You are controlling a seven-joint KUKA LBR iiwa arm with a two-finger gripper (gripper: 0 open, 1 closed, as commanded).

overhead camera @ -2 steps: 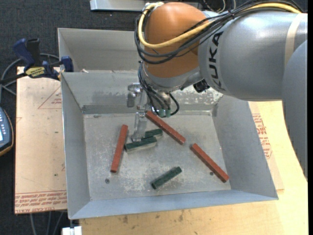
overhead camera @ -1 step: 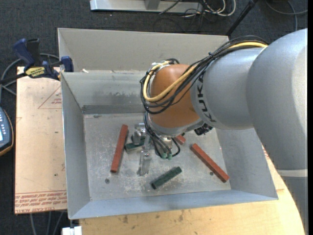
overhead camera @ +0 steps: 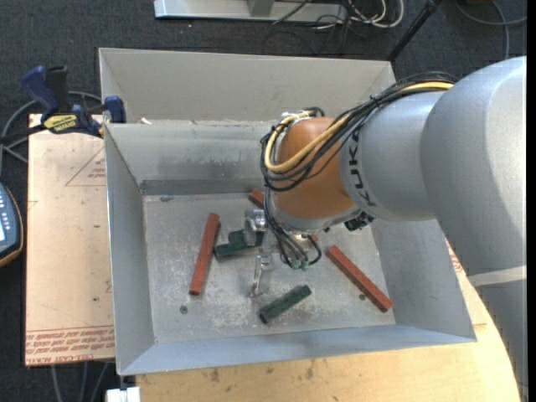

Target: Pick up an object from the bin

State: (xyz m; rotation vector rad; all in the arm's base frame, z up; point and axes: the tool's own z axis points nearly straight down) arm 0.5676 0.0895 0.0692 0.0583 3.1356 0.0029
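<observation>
Green and dark, a short block (overhead camera: 285, 302) lies nearest the front wall of the grey metal bin (overhead camera: 126, 249); just behind it the gripper (overhead camera: 258, 281) hangs low over bare floor, and whether it is spread or closed cannot be told. A second dark green piece (overhead camera: 233, 246) sits just beside it toward the view's left, between a red-brown stick (overhead camera: 203, 255) farther left and another red stick (overhead camera: 360, 279) on the right. Farther back, a red end (overhead camera: 255, 198) shows beside the orange wrist cover (overhead camera: 310, 174)

Matt grey metal bin (overhead camera: 126, 249) with dusty floor, matt red-brown stick (overhead camera: 203, 254), glossy orange wrist cover (overhead camera: 311, 170)
</observation>
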